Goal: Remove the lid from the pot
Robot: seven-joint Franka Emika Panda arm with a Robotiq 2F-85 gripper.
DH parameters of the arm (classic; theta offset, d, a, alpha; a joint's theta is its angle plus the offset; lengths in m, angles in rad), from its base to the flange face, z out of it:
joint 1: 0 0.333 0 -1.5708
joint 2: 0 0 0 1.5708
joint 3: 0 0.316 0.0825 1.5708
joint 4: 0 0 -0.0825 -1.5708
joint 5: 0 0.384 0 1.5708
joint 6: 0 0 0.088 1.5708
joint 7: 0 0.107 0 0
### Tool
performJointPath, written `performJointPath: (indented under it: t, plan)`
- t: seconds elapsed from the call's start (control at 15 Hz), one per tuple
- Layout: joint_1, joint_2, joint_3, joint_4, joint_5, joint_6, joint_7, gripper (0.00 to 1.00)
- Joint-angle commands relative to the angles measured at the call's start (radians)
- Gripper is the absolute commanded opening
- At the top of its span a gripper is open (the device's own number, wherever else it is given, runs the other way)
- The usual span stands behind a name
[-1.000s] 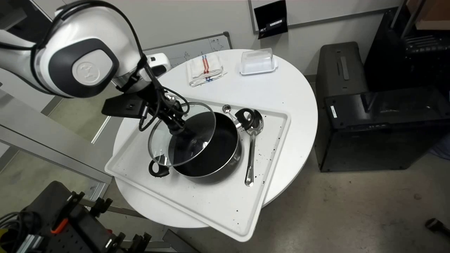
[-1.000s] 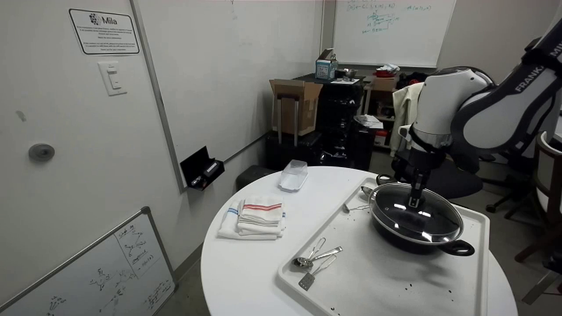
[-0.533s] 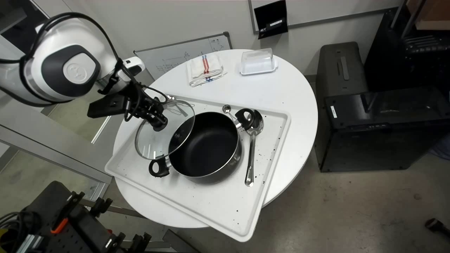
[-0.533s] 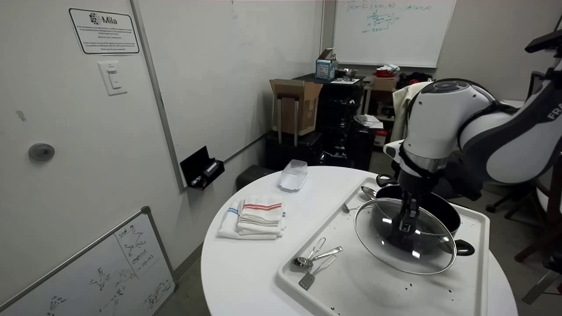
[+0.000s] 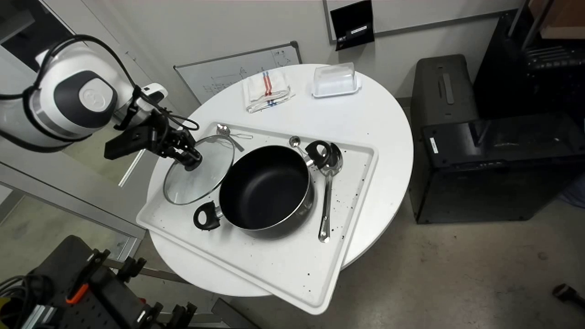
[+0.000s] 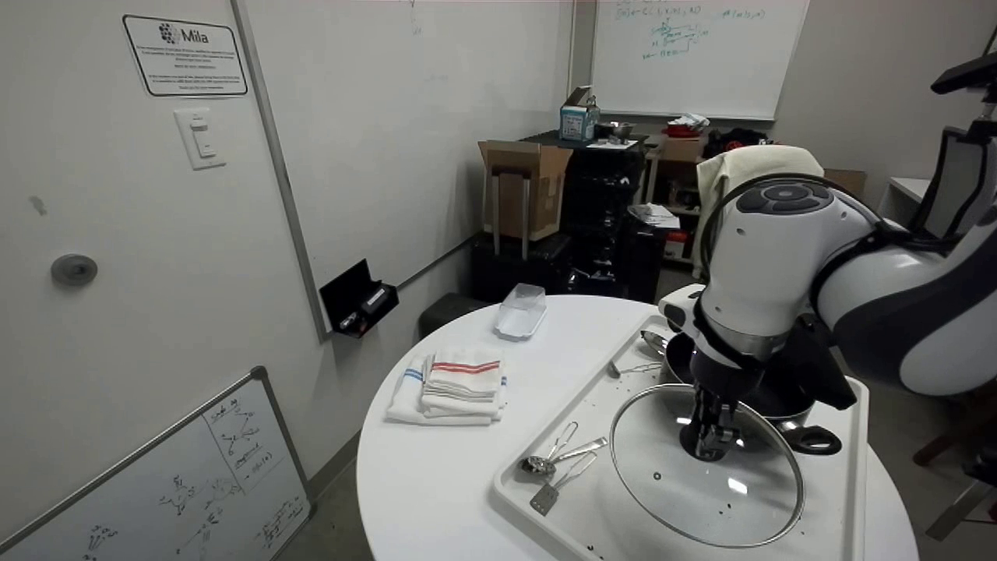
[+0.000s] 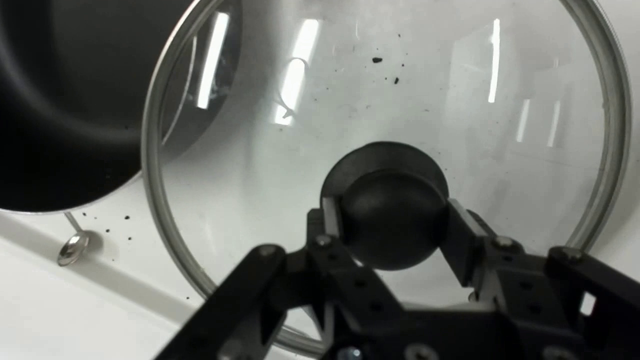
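Note:
The lid is a clear glass disc with a metal rim and a dark knob. It shows in both exterior views and in the wrist view. My gripper is shut on the lid's knob; in the wrist view both fingers press its sides. The lid is off to one side of the pot, low over the tray; I cannot tell whether it touches the tray. The black pot is uncovered, its dark inside bare. The arm partly hides the pot in an exterior view; its edge also shows in the wrist view.
The white tray lies on a round white table. A large metal spoon lies beside the pot. Small metal utensils lie near the lid, at a tray corner. Folded towels and a clear-topped dish stand on the table.
The lid was over the pot. My gripper has carried it off sideways and lowered it beside the pot, uncovering the pot. The pot and utensils have not moved.

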State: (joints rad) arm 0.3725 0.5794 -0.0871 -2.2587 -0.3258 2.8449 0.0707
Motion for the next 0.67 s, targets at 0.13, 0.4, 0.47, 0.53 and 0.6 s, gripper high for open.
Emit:
performJointPath:
  t: [0.13,0.4,0.47,0.53,0.6]
  plan:
    - [0.061,0.044,-0.022,0.049,-0.041,0.014,0.035,0.25]
    - [0.054,0.085,-0.018,0.075,-0.031,0.012,0.019,0.25]
    - [0.039,0.099,-0.012,0.082,-0.026,0.017,0.007,0.25]
    - [0.027,0.110,-0.005,0.087,-0.021,0.020,-0.003,0.25]
    - [0.010,0.124,0.005,0.094,-0.016,0.026,-0.017,0.25]
